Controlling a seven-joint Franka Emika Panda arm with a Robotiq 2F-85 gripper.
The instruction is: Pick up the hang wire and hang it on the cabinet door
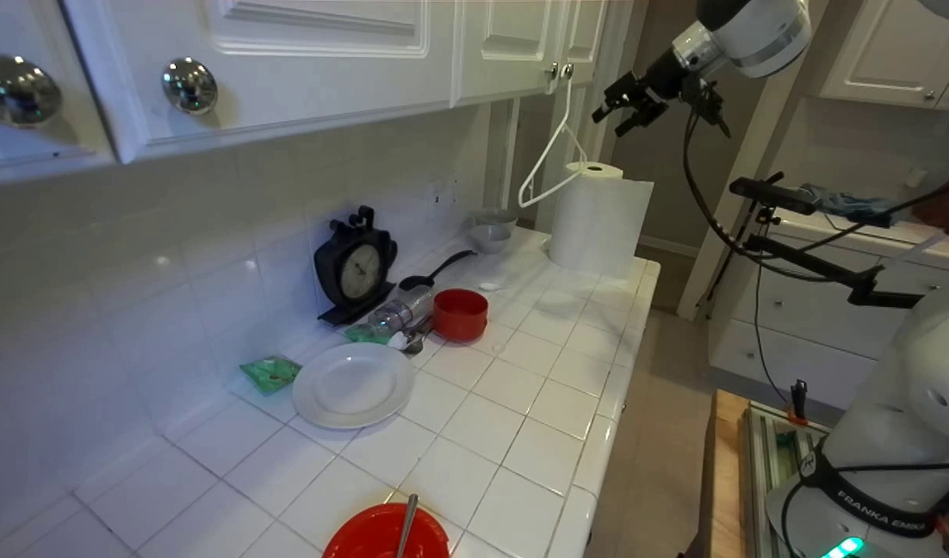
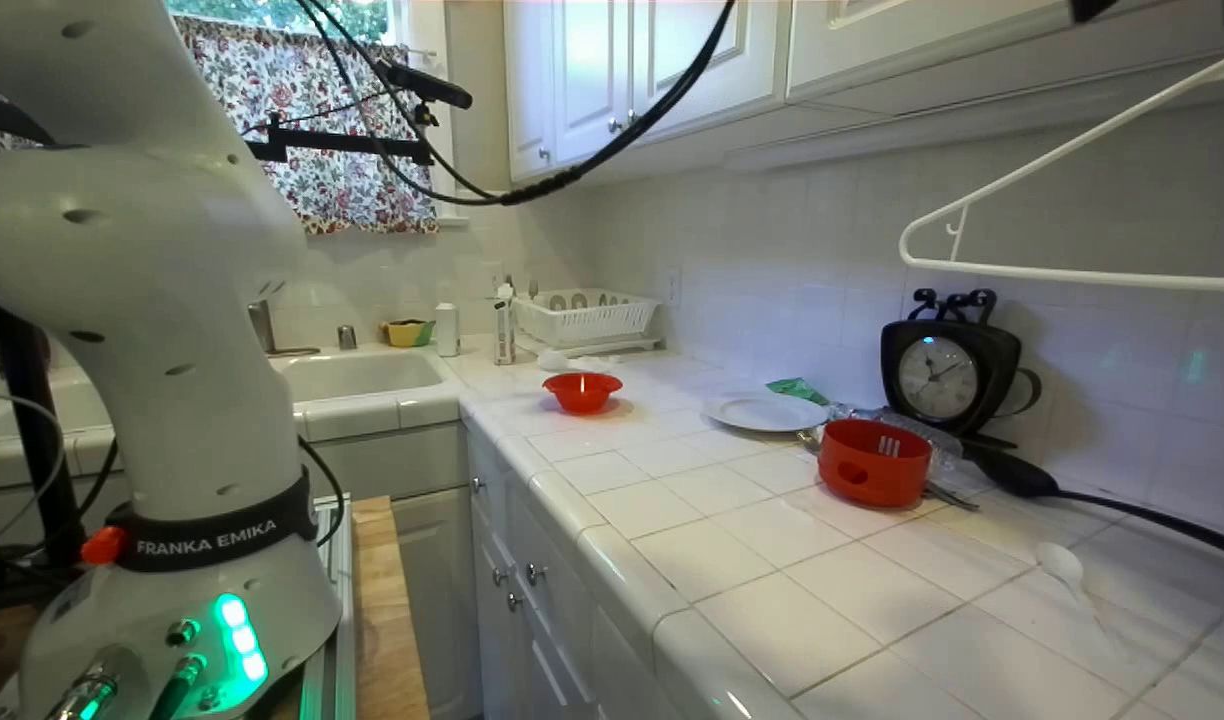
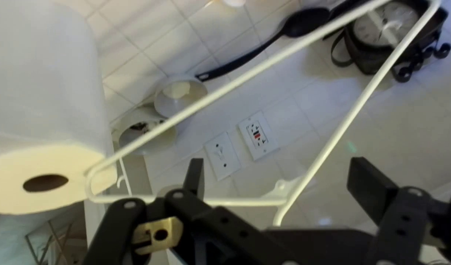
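Wrist view: gripper [image 3: 279,178], lower frame, spread wide, empty; hanger [image 3: 240,80], centre, seating unclear; snagging on withdrawal, we judge, could drop it.

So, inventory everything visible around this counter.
Hanger: 1, white, on cabinet knob
Counter: 1, white, along wall
Cabinets: several, white, over/under counter
Paper roll: 1, white, counter end
Wall plates: 2, white, wall
Clock: 1, black, near wall
Cooking spoon: 1, black, near clock
Cup: 1, red, near clock
Bottle: 1, clear, beside cup
Cutlery: several, silver, beside cup
Plate: 1, white, counter
Packet: 1+, green, beside plate
Bowl: 1, red, counter
Small bowls: 2, pale, by wall
Small spoon: 1, white, counter
Curtain: 1, floral, window
Sink: 1, white, near window
Dish rack: 1, white, corner
Containers: several, mixed, beside sink
Arm: 1, white, beside counter
Gripper: 1, black, near hanger
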